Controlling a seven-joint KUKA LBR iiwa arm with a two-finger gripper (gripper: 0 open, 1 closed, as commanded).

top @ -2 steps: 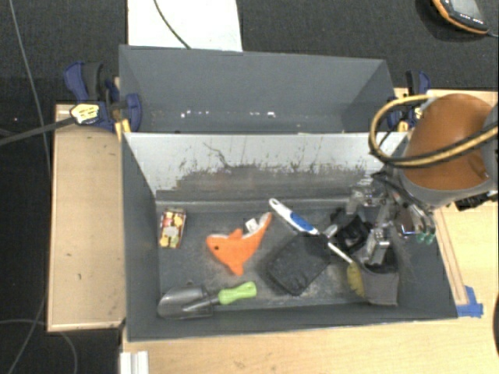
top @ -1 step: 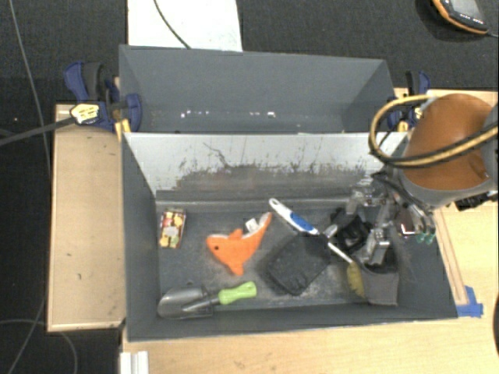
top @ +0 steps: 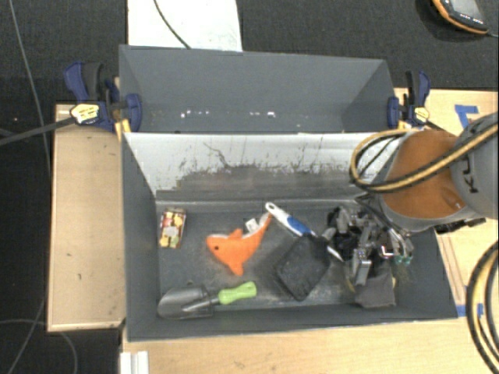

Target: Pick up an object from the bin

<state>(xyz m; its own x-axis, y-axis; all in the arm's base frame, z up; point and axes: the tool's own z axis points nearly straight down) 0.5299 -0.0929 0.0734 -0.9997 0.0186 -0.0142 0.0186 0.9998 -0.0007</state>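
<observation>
Odds and ends lie scattered across the floor of a grey metal bin (top: 234, 162).

An orange fish-shaped toy (top: 232, 249) sits near the middle, its upper tip meeting a white-and-blue toothbrush (top: 284, 220) that slants away to the right. Just right of the toy, a black rectangular pad (top: 300, 269) lies tilted. Along the front wall rests a small trowel (top: 204, 298) with a grey blade and a green handle. A little yellow-and-white packet (top: 171, 229) lies by the left wall, well apart from the others. Beyond the far side, a white sheet of paper (top: 183, 10) lies on dark carpet (top: 312, 14), with an orange-and-black device (top: 460, 0) in the far right corner.
</observation>
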